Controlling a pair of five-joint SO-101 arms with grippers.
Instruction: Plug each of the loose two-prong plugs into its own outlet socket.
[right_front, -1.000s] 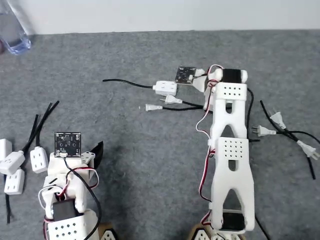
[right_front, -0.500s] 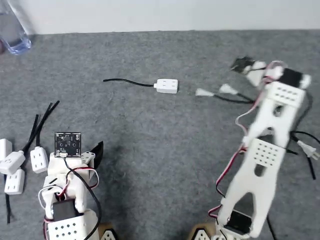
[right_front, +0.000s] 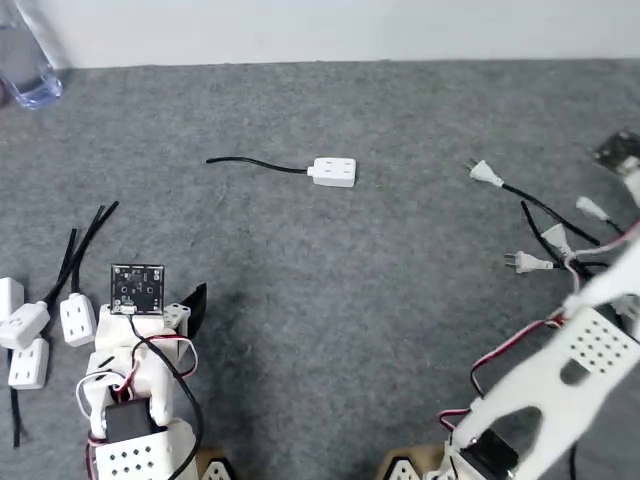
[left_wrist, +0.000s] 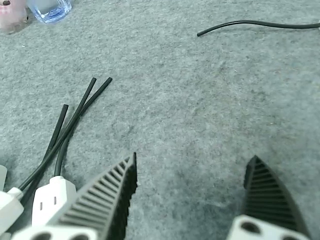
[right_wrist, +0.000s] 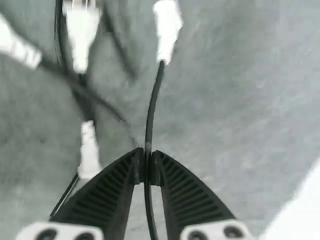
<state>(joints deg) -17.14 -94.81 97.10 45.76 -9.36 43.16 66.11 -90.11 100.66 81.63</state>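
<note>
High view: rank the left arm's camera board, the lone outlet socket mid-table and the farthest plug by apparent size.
1. Camera board, though it sits raised, nearer the camera.
2. Outlet socket.
3. Plug, clearly the smallest.

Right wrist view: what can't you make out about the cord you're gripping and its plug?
- Right wrist view: prongs of the plug on the black cord in the right gripper, cut off by the edge.
- High view: which plug that is; the right arm runs off the edge.

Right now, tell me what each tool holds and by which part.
The right tool grips a black cord, behind its white plug. The left tool is open, holding nothing.
</note>
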